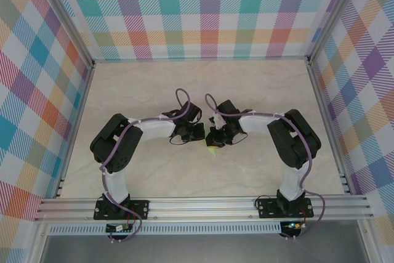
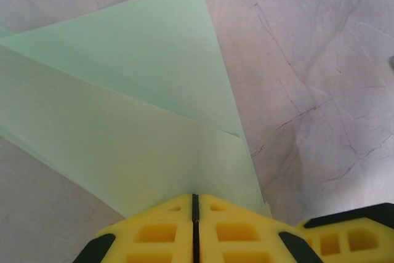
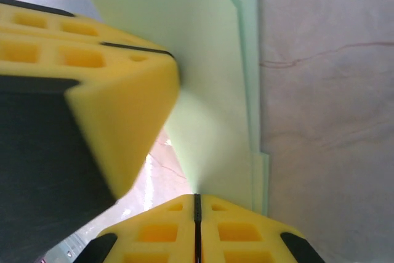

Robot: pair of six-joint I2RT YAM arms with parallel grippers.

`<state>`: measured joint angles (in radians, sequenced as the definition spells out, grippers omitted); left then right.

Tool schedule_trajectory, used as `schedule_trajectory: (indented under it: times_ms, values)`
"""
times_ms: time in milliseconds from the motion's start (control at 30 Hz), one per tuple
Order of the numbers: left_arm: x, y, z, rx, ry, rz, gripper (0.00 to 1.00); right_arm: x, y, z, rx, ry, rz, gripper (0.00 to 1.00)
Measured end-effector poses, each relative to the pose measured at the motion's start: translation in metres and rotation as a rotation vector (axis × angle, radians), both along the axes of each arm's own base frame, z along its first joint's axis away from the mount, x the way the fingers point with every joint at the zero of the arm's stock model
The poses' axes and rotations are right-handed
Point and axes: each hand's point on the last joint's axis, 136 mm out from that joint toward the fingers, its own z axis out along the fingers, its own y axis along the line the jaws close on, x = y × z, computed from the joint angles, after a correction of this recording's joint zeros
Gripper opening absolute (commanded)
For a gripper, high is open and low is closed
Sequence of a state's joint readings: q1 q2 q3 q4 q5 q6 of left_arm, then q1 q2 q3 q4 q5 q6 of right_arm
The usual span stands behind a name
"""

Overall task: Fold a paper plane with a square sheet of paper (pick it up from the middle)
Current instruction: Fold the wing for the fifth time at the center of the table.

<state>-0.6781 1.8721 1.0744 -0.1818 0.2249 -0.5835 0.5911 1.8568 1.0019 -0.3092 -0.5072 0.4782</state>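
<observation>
Pinching the green paper [image 2: 123,109] from two sides, I am holding it low over the table [image 2: 320,60] at the middle of the overhead frame, where my two arms are meeting. I cannot tell whether it is touching the surface. My left claw [image 2: 194,198] is sitting at the bottom centre of its own camera, yellow pads pressed together on the paper's near edge. The sheet is fanning out toward the upper left of that frame, already in layers, with one triangular flap lying over a broader one. My right claw [image 3: 197,196] is likewise clamped on the paper at the bottom of its frame, and the left claw's pads are crowding in from the left side, very near.

That closeness is what I am worrying about. With both claws gripping one thin sheet, pulling apart is likely to tear it or drag it out of one pinch. Pushing together is risking a stray crease or bumping pads. The layered edges at the right of my right camera are sitting slightly stepped, so any slip is probably going to leave the fold crooked.
</observation>
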Motion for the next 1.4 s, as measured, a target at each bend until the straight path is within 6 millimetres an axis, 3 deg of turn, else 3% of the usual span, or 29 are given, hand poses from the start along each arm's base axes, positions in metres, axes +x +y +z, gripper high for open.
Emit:
schedule_trajectory:
  times_ms: [300, 600, 833, 1067, 1400]
  values:
    - [0.001, 0.000, 0.005, 0.003, -0.028, -0.070, 0.09, -0.003, -0.003, -0.006, 0.012, 0.005, -0.004, 0.07]
    - [0.015, 0.003, 0.040, -0.013, -0.157, -0.133, 0.09, -0.002, -0.004, -0.006, 0.017, 0.005, -0.006, 0.06]
    - [0.023, 0.011, 0.036, 0.001, -0.181, -0.141, 0.09, -0.002, -0.004, -0.006, 0.019, 0.006, -0.007, 0.06]
    - [0.028, 0.015, 0.015, 0.019, -0.156, -0.136, 0.08, -0.002, -0.004, -0.006, 0.020, 0.006, -0.007, 0.06]
    - [0.037, 0.021, 0.006, 0.025, -0.161, -0.124, 0.08, -0.003, -0.004, -0.006, 0.026, 0.010, -0.005, 0.06]
